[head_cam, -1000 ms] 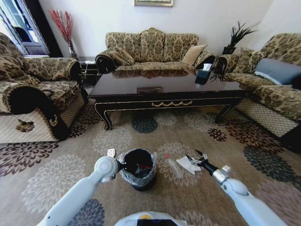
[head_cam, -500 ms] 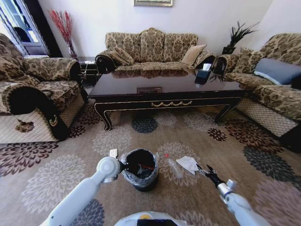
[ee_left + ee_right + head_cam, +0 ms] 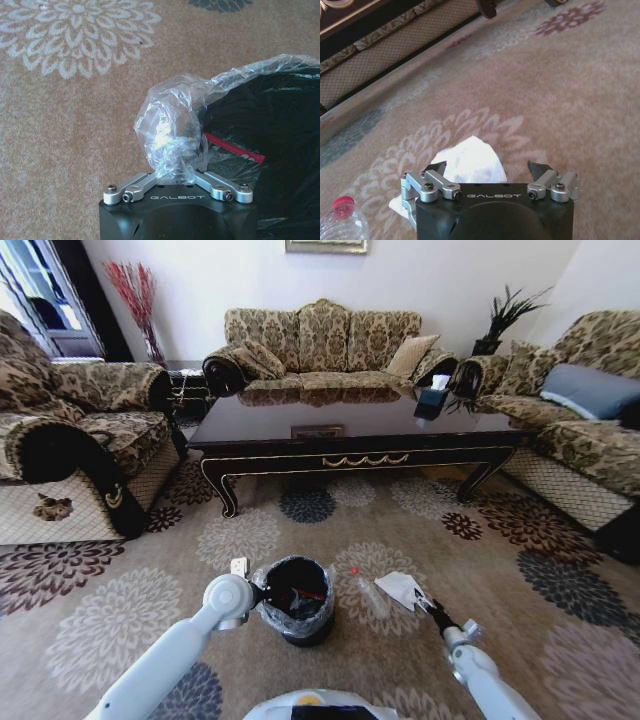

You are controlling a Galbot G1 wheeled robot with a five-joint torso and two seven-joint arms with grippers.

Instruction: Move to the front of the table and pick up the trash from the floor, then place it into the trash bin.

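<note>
I've drawn my right gripper (image 3: 490,172) back low over the crumpled white paper sheet (image 3: 470,161), jaws spread wide and empty, so the grab is near. The clear plastic bottle with its red cap (image 3: 366,592) lies on the carpet beside the black trash bin (image 3: 298,598), its long axis running cap-first toward the dark wooden table (image 3: 360,435). My left gripper (image 3: 175,175) pinches the bin's translucent liner (image 3: 172,132).

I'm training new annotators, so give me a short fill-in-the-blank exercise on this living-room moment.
1. The left gripper is shut on the bin's plastic ____.
2. The right gripper hangs open above the crumpled white ____.
3. The clear bottle on the carpet has a ____ cap.
4. The trash bin stands on the ____.

Missing words: liner; paper; red; carpet
</note>
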